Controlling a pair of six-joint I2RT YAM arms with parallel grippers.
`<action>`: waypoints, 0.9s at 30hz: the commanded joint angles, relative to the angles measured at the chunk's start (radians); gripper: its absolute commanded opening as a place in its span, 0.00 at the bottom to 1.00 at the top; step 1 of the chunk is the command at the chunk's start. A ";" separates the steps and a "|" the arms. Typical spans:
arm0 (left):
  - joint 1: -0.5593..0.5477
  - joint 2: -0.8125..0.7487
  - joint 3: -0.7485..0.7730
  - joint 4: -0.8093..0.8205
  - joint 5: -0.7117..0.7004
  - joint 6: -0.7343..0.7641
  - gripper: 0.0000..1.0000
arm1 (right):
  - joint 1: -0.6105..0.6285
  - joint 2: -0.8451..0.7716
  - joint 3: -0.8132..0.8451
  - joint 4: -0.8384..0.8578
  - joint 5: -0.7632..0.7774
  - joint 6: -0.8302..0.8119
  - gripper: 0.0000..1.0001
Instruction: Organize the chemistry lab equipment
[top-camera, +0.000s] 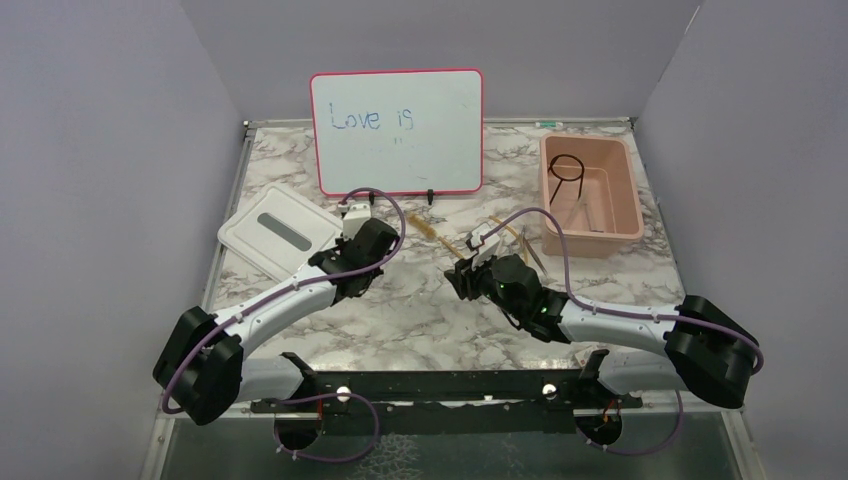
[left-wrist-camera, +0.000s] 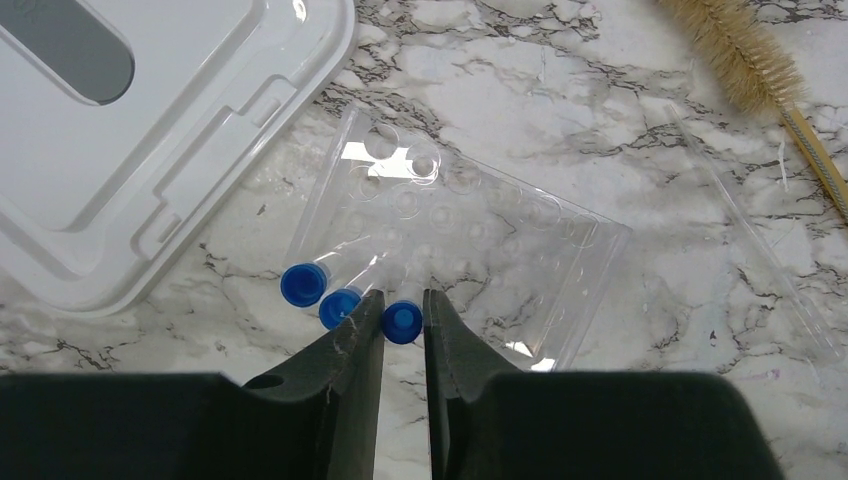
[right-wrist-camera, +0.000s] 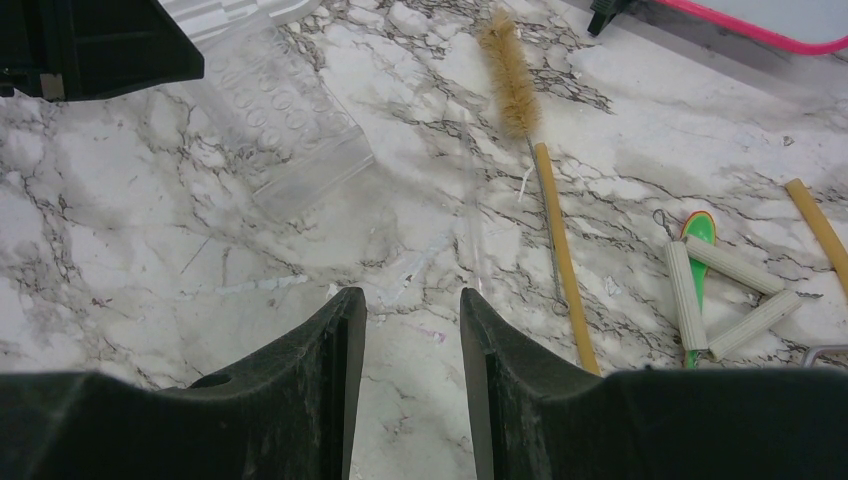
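Toward the left edge of the counter (left-wrist-camera: 560, 110), just beside the white lid (left-wrist-camera: 150, 130), three blue-capped clear tubes (left-wrist-camera: 340, 307) stood side by side in a clear rack, caps pointing up. The left gripper (left-wrist-camera: 404, 296) stood with its jaws at a narrow slot, the cap of the third tube (left-wrist-camera: 402, 322) sitting between the tips. Both fingers looked to be touching it, though I couldn't swear the pinch was firm.

Those tubes struck me as light, stiff and slick-walled, apt to roll or squirt out of a hard squeeze. The cap seemed the surer hold, being wider and less glassy than the body. The rack looked light enough to skate along if nudged.

Nearer the middle of the counter, the right gripper (right-wrist-camera: 412, 300) hung about half open and empty over bare marble, a bristle brush (right-wrist-camera: 508, 70) lying beyond it.
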 joint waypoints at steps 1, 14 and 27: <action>0.008 -0.009 -0.014 0.012 0.001 -0.014 0.25 | 0.002 0.002 0.015 0.032 0.019 0.007 0.44; 0.009 -0.092 0.039 -0.026 0.034 -0.003 0.37 | 0.002 0.002 0.015 0.033 0.018 0.008 0.44; 0.044 -0.109 0.051 -0.083 0.036 -0.017 0.57 | 0.002 0.008 0.023 0.025 0.007 0.009 0.44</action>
